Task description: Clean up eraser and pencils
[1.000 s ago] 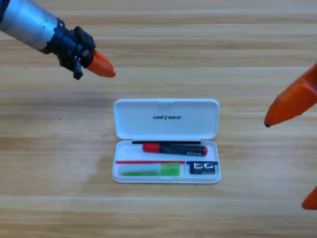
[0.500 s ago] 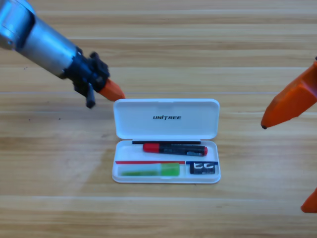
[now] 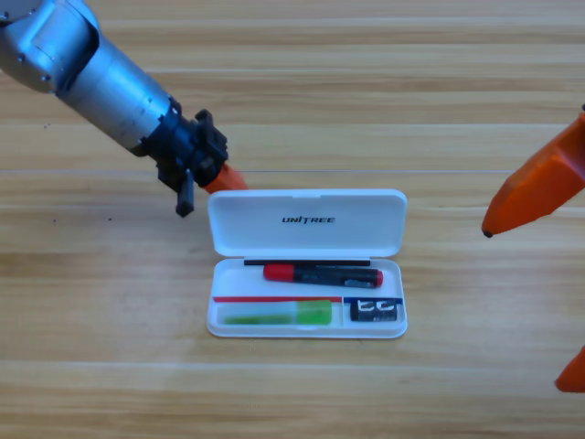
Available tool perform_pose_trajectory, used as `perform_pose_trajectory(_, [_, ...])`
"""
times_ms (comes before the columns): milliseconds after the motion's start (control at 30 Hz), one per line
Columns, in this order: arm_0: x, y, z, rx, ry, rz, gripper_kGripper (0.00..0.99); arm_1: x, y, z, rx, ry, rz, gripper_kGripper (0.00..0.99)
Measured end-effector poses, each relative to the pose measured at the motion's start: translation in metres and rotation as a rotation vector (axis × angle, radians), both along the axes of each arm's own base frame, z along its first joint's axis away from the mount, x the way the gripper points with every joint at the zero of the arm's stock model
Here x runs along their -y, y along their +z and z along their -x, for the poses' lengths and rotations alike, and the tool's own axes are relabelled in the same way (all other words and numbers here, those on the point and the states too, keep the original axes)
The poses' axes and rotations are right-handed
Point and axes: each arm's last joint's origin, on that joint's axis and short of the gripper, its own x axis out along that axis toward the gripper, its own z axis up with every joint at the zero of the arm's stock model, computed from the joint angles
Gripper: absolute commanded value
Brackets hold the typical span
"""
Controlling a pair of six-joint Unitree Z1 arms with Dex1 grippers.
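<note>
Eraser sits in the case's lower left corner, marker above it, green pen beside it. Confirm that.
Not quite: the high view shows the eraser in the lower right corner of the case, with the marker above and the green pen beside it.

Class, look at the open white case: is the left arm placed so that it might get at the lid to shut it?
Probably yes. The left gripper sits at the upper left corner of the lid, which is open but starting to tilt up, with nothing over it. The right gripper waits at the right edge.
</note>
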Motion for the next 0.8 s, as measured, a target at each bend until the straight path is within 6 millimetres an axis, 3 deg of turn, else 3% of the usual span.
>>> perform_pose_trajectory(400, [0.018, 0.0, 0.015, -0.016, -0.058, -0.02, 0.0, 0.0, 0.0, 0.0, -0.001, 0.0, 0.001, 0.957])
perform_pose_trajectory(800, [0.031, -0.001, 0.045, -0.029, -0.136, -0.049, 0.0, 0.0, 0.0, 0.0, -0.001, 0.0, 0.001, 0.957])
